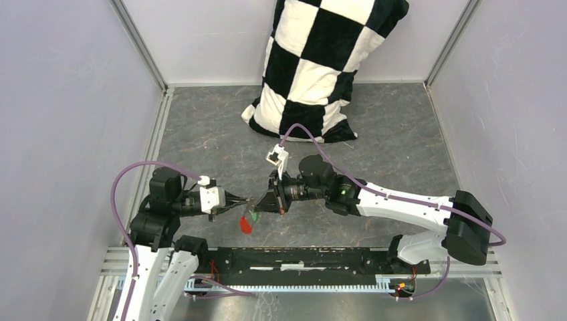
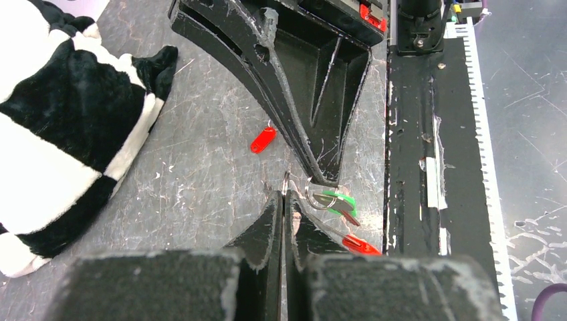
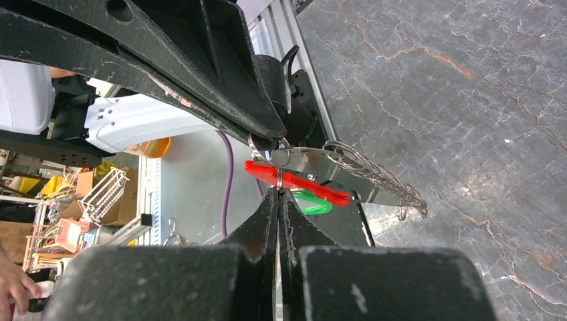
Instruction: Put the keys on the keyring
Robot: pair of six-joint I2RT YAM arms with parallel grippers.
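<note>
My left gripper (image 1: 245,200) and right gripper (image 1: 258,202) meet tip to tip above the table, both shut. Between them hangs the keyring (image 2: 319,198). Its thin wire ring is pinched in the left fingertips (image 2: 285,190) and in the right gripper (image 3: 279,190). The red-and-grey fob (image 3: 297,179) dangles below, and the green-headed key (image 2: 342,200) hangs at the ring beside it. The fob shows as a red spot (image 1: 246,225) in the top view, with the green key (image 1: 253,215) just above. The red-headed key (image 2: 263,140) lies loose on the table under the right fingers.
A black-and-white checkered pillow (image 1: 311,67) leans against the back wall. A black rail (image 1: 307,257) runs along the near edge between the arm bases. Grey walls close in both sides.
</note>
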